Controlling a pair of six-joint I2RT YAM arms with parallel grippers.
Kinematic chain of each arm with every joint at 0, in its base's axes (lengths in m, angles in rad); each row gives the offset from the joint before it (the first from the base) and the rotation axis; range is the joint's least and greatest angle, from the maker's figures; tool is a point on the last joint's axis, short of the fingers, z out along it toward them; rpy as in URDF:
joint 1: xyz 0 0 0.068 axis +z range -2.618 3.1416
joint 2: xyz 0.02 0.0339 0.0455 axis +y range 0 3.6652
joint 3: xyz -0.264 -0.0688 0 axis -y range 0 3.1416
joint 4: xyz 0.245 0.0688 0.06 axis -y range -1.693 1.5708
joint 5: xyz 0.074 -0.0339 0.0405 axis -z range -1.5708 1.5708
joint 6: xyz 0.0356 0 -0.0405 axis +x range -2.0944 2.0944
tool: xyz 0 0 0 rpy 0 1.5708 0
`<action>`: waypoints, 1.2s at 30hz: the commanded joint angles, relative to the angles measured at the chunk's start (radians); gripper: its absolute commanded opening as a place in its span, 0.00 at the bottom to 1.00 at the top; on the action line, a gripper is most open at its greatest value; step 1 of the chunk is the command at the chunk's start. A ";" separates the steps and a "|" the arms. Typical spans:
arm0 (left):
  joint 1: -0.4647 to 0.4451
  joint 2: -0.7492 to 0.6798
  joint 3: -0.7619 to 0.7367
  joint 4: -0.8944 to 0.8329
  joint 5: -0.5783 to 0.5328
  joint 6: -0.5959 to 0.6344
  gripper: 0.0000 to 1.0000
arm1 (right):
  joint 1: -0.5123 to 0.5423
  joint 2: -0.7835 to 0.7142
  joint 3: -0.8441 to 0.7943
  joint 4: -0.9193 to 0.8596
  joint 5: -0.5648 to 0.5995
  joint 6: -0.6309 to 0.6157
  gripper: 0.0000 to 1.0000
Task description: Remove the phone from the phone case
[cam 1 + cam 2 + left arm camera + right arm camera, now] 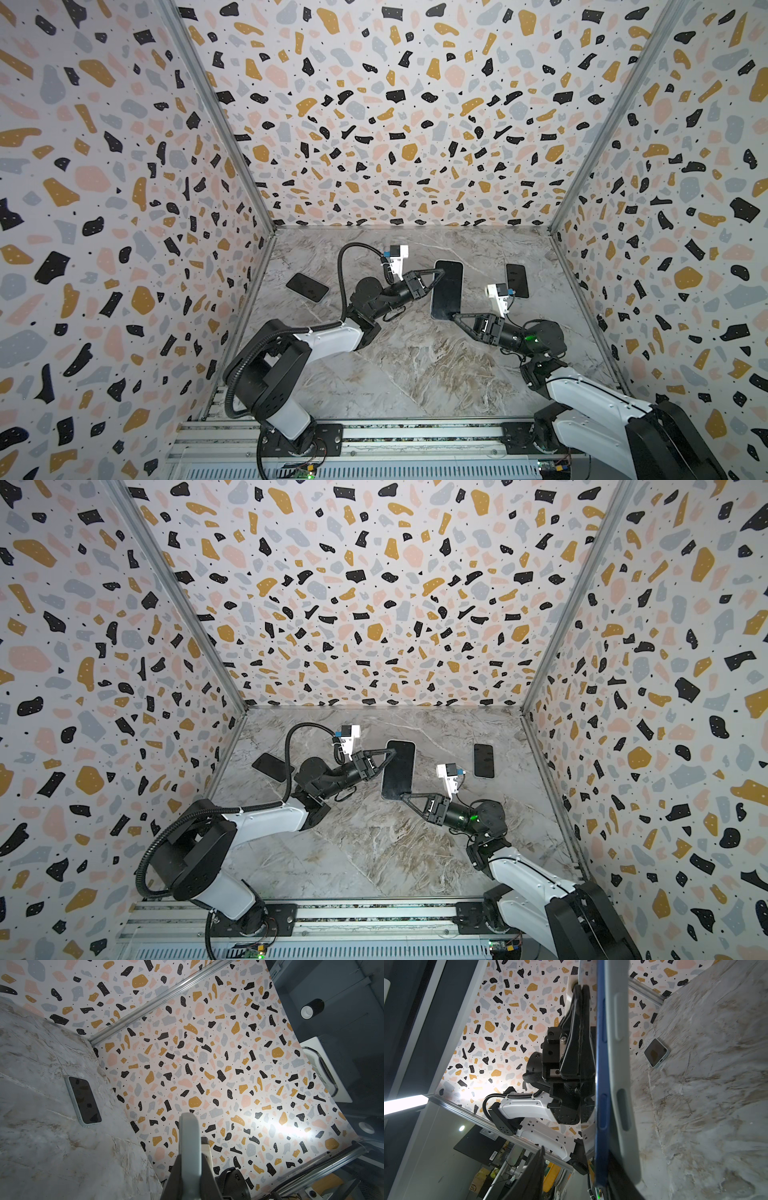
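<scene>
We get bright, even top views, edges bowed; wrist views dimmer, glare on wall, light bar blown out.

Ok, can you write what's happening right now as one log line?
left gripper: shut on cased phone edge | right gripper: open around its near corner | cased phone: held above marble table

Glossy glass-fronted phone in a matt grey plastic case; smooth, marble-veined desk; dull metal corner rails.
</scene>
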 commanded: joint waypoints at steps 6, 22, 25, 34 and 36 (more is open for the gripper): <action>-0.015 -0.002 -0.003 0.125 0.031 -0.014 0.00 | -0.005 -0.002 -0.010 0.054 0.022 0.005 0.24; -0.048 -0.025 -0.025 0.036 0.016 0.079 0.00 | -0.004 -0.033 -0.019 0.030 0.046 0.032 0.00; -0.048 -0.034 -0.029 0.033 0.008 0.082 0.29 | -0.005 -0.045 -0.021 0.021 0.050 0.038 0.00; -0.048 -0.083 -0.055 0.012 -0.055 0.105 0.82 | -0.009 -0.091 -0.026 -0.022 0.077 0.041 0.00; -0.047 -0.101 -0.067 0.008 -0.069 0.112 0.95 | -0.012 -0.094 -0.027 -0.021 0.084 0.050 0.00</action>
